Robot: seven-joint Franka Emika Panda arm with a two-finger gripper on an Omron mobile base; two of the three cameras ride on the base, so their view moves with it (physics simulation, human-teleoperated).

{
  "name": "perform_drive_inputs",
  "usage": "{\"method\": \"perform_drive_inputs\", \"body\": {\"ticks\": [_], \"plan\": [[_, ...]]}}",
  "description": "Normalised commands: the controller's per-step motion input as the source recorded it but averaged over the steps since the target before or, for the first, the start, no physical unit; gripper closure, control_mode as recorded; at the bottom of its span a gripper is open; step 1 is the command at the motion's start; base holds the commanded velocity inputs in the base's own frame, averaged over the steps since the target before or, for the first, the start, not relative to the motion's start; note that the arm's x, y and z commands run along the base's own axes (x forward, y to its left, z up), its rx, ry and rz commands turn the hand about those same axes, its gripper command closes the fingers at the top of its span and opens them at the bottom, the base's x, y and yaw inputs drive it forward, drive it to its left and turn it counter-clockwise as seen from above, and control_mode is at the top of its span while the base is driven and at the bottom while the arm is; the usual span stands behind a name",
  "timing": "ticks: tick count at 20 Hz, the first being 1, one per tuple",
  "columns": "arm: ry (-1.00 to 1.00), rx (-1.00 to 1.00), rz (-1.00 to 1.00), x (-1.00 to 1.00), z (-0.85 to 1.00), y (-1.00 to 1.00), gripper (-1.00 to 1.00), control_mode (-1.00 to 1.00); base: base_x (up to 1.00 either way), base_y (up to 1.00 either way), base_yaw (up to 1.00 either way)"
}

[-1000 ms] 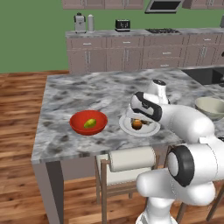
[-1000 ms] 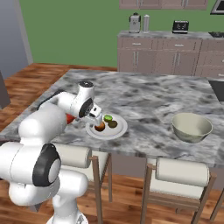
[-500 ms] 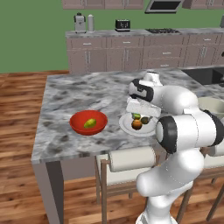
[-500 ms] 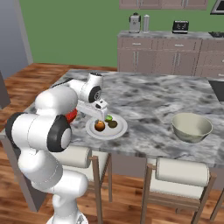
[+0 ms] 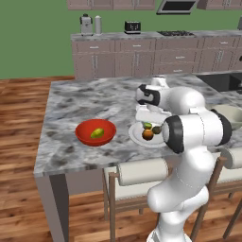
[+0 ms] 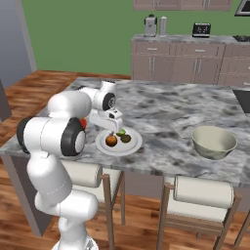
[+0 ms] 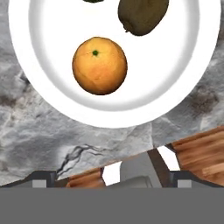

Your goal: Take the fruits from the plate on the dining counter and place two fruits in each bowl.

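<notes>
Resting on the white plate (image 5: 140, 138) are the orange (image 7: 99, 65), kiwi (image 7: 142, 15) and lime (image 6: 121, 132); the red bowl (image 5: 85, 135) holds the pear (image 5: 97, 133); the beige bowl (image 6: 214, 141) is seen empty from the right; the gripper (image 6: 114, 124) hangs spread wide, grasping nothing.

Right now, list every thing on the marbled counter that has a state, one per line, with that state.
Two-finger gripper: open, empty, above the plate.
Flat white plate: holds three fruits.
Round orange: lying on the plate, untouched.
Brown kiwi: on the plate, beside the orange.
Green lime: on the plate.
Yellow-green pear-shaped fruit: lying in the red bowl.
Glossy red bowl: holds one fruit.
Pale beige bowl: empty, upright.
</notes>
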Motion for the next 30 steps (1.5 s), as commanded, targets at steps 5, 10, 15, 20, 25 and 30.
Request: {"method": "perform_drive_inputs", "body": {"ticks": [5, 10, 15, 20, 25, 30], "plan": [[0.09, 0.00, 0.00, 0.36, -0.47, -0.01, -1.00, -1.00, 0.00, 0.00, 0.00], [0.03, 0.00, 0.00, 0.25, -0.31, 0.00, -1.00, -1.00, 0.00, 0.00, 0.00], [0.00, 0.00, 0.00, 0.21, -0.21, 0.00, -1.00, -1.00, 0.00, 0.00, 0.00], [-0.05, 0.00, 0.00, 0.06, -0.25, -0.08, -1.00, -1.00, 0.00, 0.00, 0.00], [-0.09, -0.02, 0.00, 0.02, -0.30, -0.04, -1.00, -1.00, 0.00, 0.00, 0.00], [-0.05, 0.00, 0.00, 0.04, -0.10, 0.00, -1.00, -1.00, 0.00, 0.00, 0.00]]}}
